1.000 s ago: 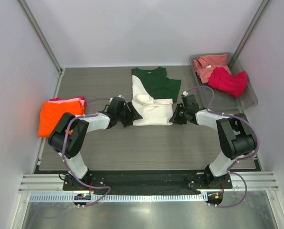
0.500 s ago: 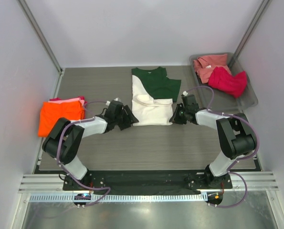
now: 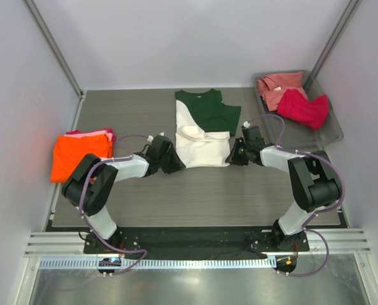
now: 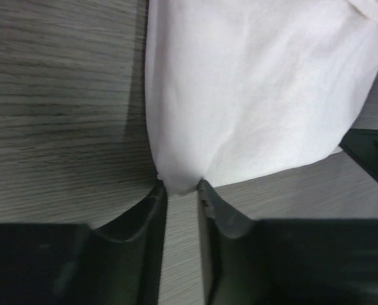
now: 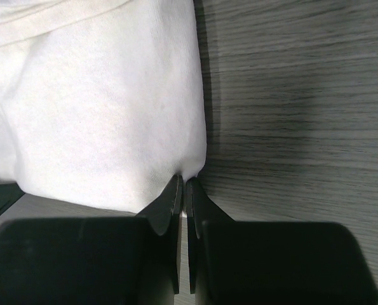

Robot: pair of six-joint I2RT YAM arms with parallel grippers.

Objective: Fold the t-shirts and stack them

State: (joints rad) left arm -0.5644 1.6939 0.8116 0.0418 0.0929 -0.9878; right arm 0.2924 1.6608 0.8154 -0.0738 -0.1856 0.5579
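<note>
Hem of cream t-shirt (image 3: 201, 149) spans crosswise between tools, garment extending ahead; right gripper (image 5: 183, 187) pinched shut on one corner, left gripper (image 4: 179, 190) half-closed astride other, hold uncertain.

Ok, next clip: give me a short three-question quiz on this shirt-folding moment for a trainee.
1. True or false: the orange t-shirt lies in the tray.
2. Whose jaws stand closer together, the left claw or the right claw?
3. Both claws meet which shirt's near corners? A orange, B cream, C crimson.
Key: 1 false; 2 right claw; 3 B, the cream t-shirt.
</note>
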